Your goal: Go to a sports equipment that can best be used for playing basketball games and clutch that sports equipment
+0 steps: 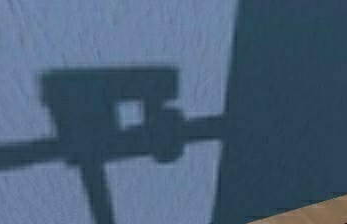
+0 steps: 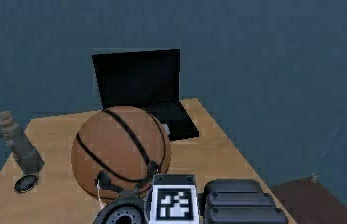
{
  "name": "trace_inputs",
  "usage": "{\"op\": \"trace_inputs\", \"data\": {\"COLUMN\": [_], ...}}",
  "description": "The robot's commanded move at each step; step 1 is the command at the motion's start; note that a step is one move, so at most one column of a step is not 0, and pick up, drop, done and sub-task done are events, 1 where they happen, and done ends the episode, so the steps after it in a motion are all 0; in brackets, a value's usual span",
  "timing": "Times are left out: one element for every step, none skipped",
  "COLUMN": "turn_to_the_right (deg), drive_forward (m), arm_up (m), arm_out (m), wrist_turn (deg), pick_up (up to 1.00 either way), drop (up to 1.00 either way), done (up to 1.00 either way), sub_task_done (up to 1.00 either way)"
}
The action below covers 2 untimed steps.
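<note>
Basketball (image 2: 121, 150) orange, black seams, sits on wooden bench (image 2: 219, 152) before laptop (image 2: 136, 78); cannot tell whether jaws grasp anything.

Dark ribbed arm (image 2: 243, 200); 1 white black-marked square (image 2: 176, 204); dark round-bodied gripper (image 2: 108, 186).

I can read no word, number or brand here. The white square (image 2: 176, 203) just in front of the basketball (image 2: 121, 150) bears only black marks, and the laptop (image 2: 136, 80) behind the basketball shows me a dark blank screen.
</note>
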Motion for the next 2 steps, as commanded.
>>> {"op": "trace_inputs", "data": {"turn_to_the_right": [0.0,0.0], "drive_forward": [0.00,0.00], "arm_up": [0.00,0.00], "arm_out": [0.00,0.00], "wrist_turn": [0.0,0.0], "pick_up": [1.00,0.00], "drop": [0.00,0.00], "done": [0.00,1.00], "sub_task_done": [0.00,0.00]}}
